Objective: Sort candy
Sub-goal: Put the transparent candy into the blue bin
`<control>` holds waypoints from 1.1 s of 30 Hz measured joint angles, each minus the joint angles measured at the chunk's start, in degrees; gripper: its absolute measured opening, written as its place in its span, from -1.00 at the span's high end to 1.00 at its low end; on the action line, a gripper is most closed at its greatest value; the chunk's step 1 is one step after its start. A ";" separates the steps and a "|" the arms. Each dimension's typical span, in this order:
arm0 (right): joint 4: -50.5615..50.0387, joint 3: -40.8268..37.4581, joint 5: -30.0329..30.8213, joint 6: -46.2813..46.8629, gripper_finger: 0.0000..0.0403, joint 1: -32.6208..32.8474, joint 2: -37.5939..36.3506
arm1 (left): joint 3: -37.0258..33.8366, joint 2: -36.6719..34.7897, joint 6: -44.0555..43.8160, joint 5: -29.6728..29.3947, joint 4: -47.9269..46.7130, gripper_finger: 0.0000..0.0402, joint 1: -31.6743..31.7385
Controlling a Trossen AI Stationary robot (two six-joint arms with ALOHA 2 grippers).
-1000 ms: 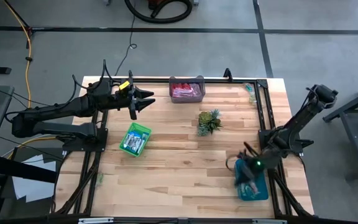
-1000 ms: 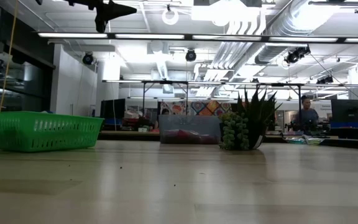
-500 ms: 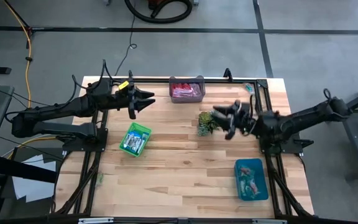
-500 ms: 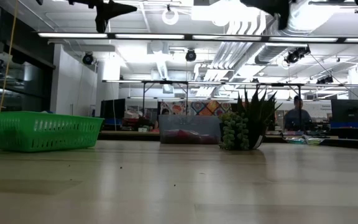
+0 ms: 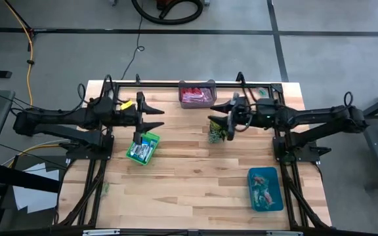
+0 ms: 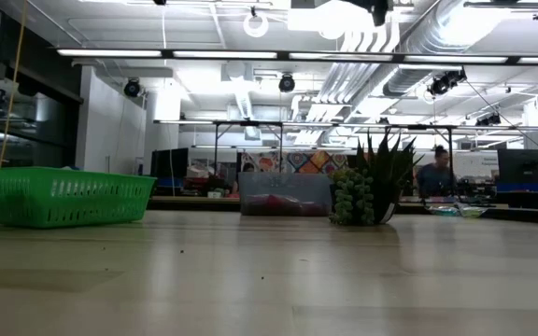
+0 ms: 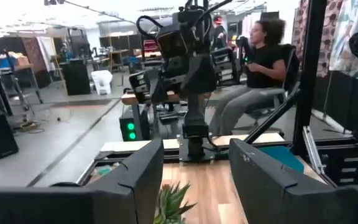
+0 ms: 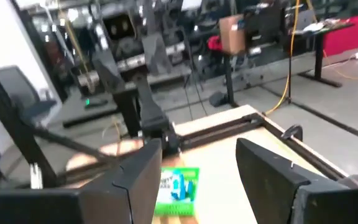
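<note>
The candy lies sorted in three bins: blue-and-white pieces (image 5: 140, 149) in a green basket (image 5: 151, 137), red and pink pieces (image 5: 195, 98) in a clear bin (image 5: 209, 85) at the far edge, and mixed pieces (image 5: 264, 191) in a blue bin (image 5: 275, 176) at the near right. My left gripper (image 5: 155, 117) hovers high, just past the green basket's far side, open and empty (image 7: 194, 180). My right gripper (image 5: 216, 119) hovers open and empty (image 8: 197, 177) over the small green plant (image 5: 215, 134). The two grippers point level at each other across the table's middle.
The spiky plant (image 6: 372, 182) stands upright mid-table between the clear bin (image 6: 285, 193) and the right arm. Black frame rails (image 5: 277, 124) run along the table's sides. A person (image 7: 260, 68) sits beyond the table behind the right arm. Bare wood (image 5: 189, 177) spans the near middle.
My right gripper has risen from the blue bin at the near right, swung toward the table's far side and middle, rolled over, and now points level above the plant. My left gripper has swung a little toward the near edge and rolled. No bin has moved.
</note>
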 joint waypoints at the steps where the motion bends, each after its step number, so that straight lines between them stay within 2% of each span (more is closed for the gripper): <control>1: -0.16 0.49 -0.19 -0.50 0.01 0.04 0.99 | 0.00 0.00 -0.41 -0.63 -0.07 0.17 -0.64; 7: -0.56 2.46 -0.21 -9.13 0.01 0.04 5.64 | 0.00 0.27 -4.64 -1.11 -0.31 0.18 -1.46; 12: -0.41 4.14 -0.19 -16.00 0.01 0.04 6.75 | -0.02 0.28 -5.39 -1.11 -0.50 0.18 -1.44; 17: -0.30 5.16 -0.49 -16.17 0.01 0.04 6.56 | -0.02 0.28 -5.38 -2.07 -0.52 0.18 -1.44; 25: 0.98 5.33 -12.00 -9.89 0.01 0.07 6.53 | -0.02 0.52 -5.38 -2.38 -0.48 0.18 -1.40; 33: 0.83 5.33 -14.99 -8.18 0.01 0.06 6.41 | -0.02 0.52 -5.38 -2.38 -0.50 0.18 -1.40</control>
